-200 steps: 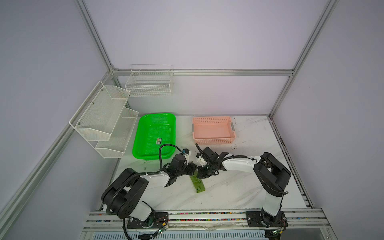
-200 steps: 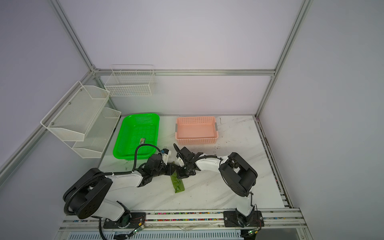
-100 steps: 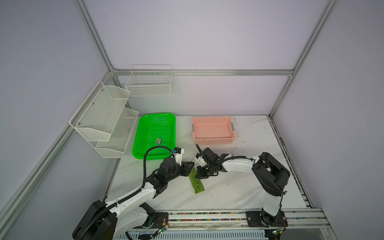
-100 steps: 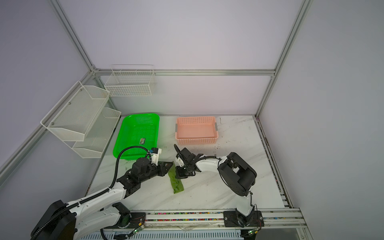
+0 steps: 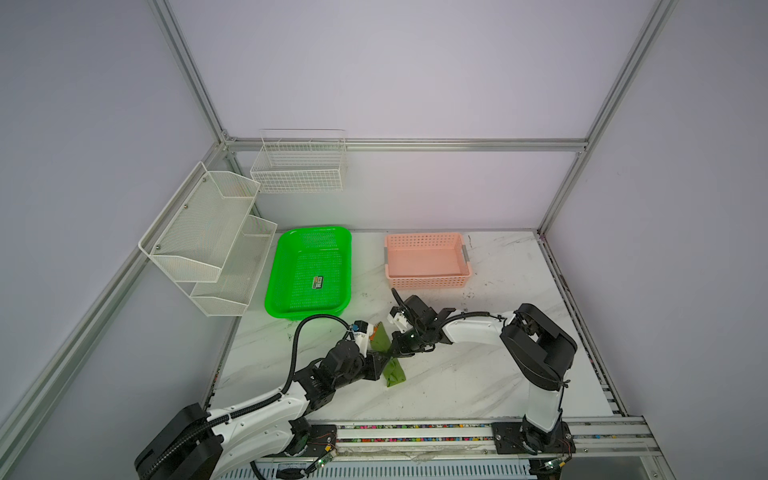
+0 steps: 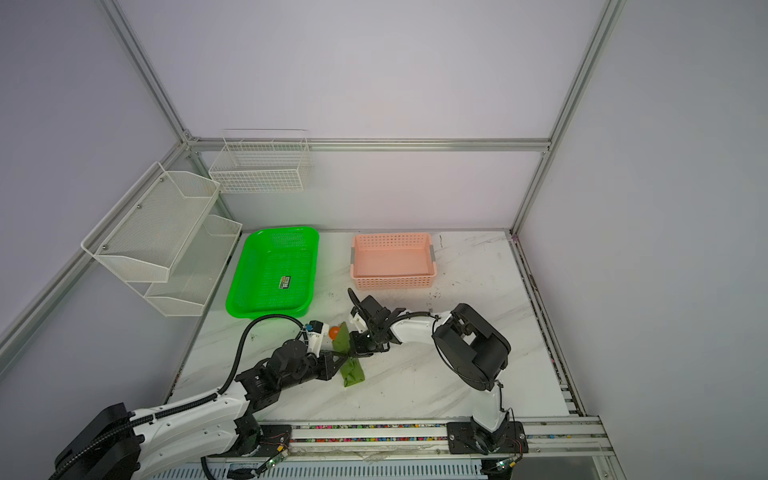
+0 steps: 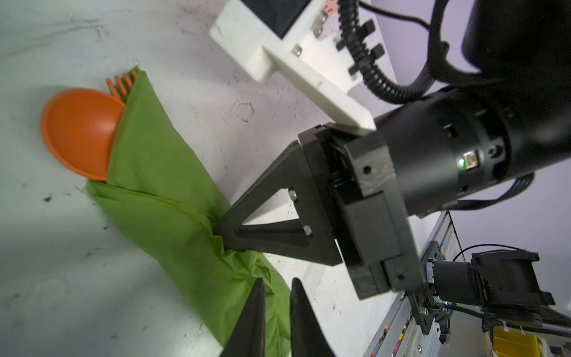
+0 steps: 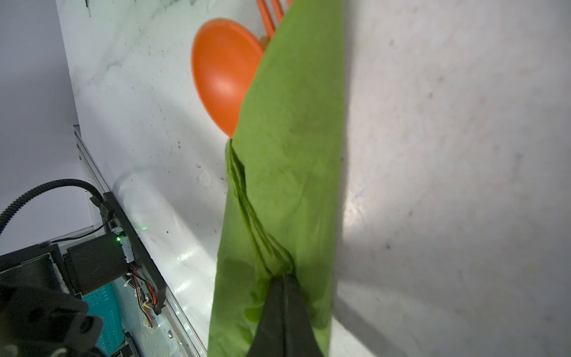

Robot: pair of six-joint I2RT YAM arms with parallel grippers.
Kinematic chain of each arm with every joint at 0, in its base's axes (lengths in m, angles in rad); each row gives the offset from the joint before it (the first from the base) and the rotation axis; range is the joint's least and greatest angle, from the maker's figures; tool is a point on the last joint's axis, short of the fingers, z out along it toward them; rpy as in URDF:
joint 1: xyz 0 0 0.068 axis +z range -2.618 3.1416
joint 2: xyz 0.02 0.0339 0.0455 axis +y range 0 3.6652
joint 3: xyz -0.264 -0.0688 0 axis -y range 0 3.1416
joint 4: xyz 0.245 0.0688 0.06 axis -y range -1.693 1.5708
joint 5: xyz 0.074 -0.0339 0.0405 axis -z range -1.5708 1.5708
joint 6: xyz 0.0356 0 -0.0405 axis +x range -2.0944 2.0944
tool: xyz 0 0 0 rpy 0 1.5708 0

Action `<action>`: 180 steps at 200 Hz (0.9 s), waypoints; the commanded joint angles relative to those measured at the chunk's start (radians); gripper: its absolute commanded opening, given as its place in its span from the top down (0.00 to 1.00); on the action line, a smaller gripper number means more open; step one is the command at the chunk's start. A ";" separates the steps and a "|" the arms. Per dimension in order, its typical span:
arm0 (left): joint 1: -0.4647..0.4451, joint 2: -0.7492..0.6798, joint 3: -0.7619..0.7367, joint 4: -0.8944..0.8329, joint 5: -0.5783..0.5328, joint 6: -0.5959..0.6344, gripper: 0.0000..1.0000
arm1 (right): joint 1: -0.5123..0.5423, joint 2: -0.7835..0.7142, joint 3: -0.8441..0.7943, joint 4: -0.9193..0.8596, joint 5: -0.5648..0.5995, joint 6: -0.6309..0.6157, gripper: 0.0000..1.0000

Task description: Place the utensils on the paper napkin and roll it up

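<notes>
The paper napkin [image 5: 392, 370] [image 6: 352, 372] lies rolled into a narrow olive-green bundle on the marble table. An orange spoon bowl [image 7: 80, 133] [image 8: 222, 80] and fork tines [image 7: 122, 83] [image 8: 272, 12] poke out of its far end; the knife is hidden. My right gripper [image 8: 282, 276] [image 5: 395, 353] is shut, pinching the napkin's loose folded edge at mid-length. My left gripper [image 7: 276, 279] [image 5: 384, 365] reaches in from the left at the crumpled near end. Its jaws stand a narrow gap apart, green paper showing between them.
A bright green perforated tray [image 5: 272, 282] stands at the back left and a pink basket [image 5: 428, 282] at the back middle. White wire shelves [image 5: 208, 232] and a wire basket [image 5: 299, 166] hang on the left and back walls. The metal rail [image 5: 415, 432] runs along the table's front edge.
My left gripper drew back to the left, then came in again at the napkin's near end, with its jaws narrower. The right gripper kept its pinch and barely moved.
</notes>
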 commanded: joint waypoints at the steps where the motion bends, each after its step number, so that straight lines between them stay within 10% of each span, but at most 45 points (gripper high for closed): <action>1: -0.047 0.047 -0.027 0.073 -0.041 -0.035 0.84 | 0.004 0.064 -0.044 -0.054 0.057 0.014 1.00; 180: -0.181 0.373 0.037 0.125 -0.088 -0.079 0.87 | -0.022 0.005 -0.047 -0.045 0.017 0.018 1.00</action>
